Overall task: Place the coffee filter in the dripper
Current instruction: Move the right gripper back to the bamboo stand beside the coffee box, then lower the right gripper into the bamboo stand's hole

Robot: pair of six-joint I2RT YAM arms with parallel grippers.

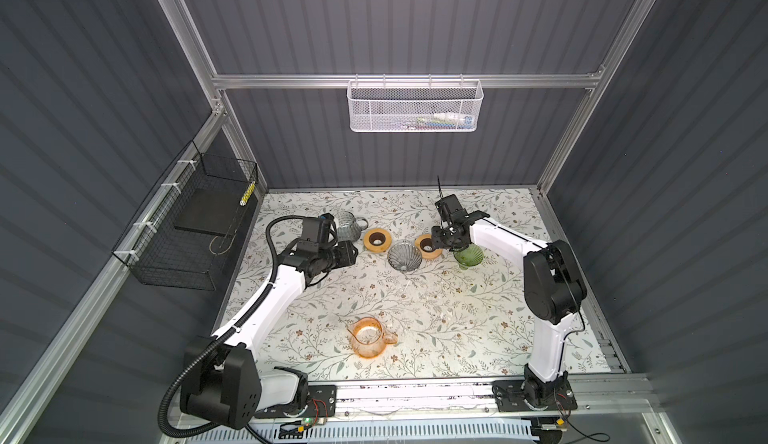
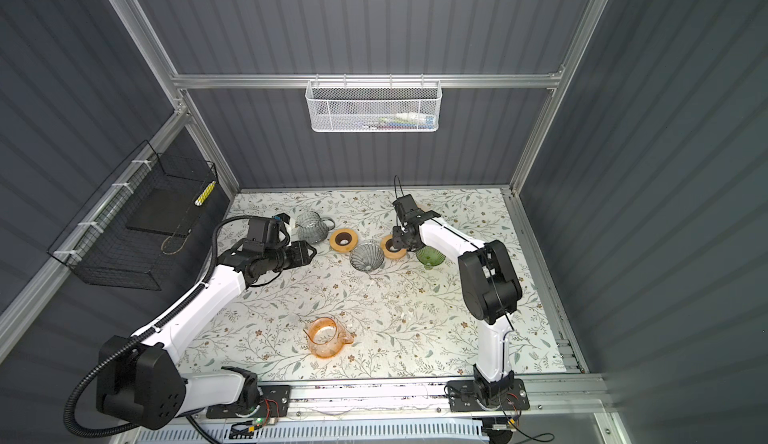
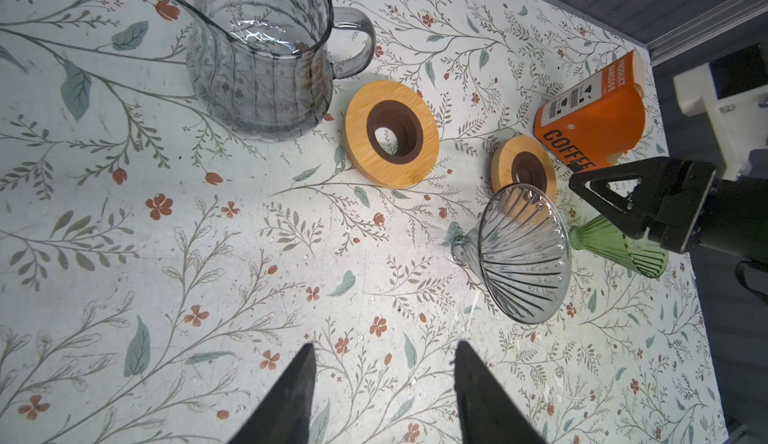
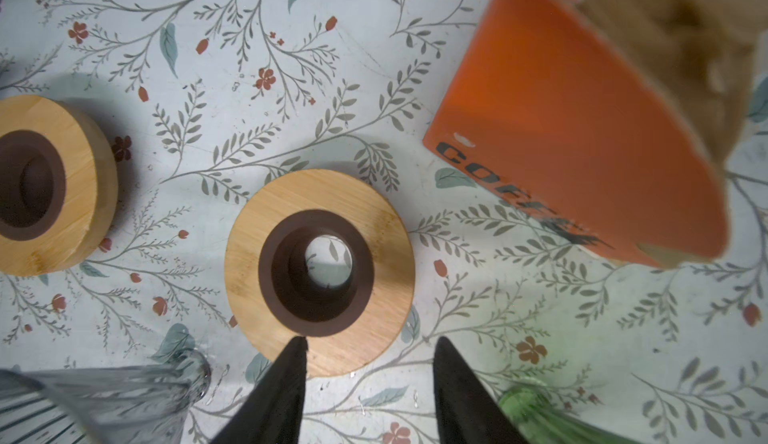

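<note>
An orange box [image 4: 573, 130] marked COFFEE lies on the table, and the brown paper coffee filter [image 4: 685, 47] shows at its open end. A grey glass dripper [image 1: 404, 256] [image 3: 523, 255] stands on its narrow end. A green glass dripper [image 1: 468, 255] [image 3: 615, 246] is just to the right of it. My right gripper [image 4: 370, 338] [image 1: 441, 243] hangs open and empty over the edge of a wooden ring [image 4: 249, 255], between the two drippers. My left gripper [image 3: 384, 344] [image 1: 351, 253] is open over bare table, left of the grey dripper.
A second wooden ring [image 1: 377, 240] [image 3: 392, 134] sits beside a grey glass carafe [image 1: 347, 226] [image 3: 257, 59] at the back left. An orange glass carafe [image 1: 370, 336] stands near the front. A black wire basket [image 1: 187, 230] hangs on the left wall.
</note>
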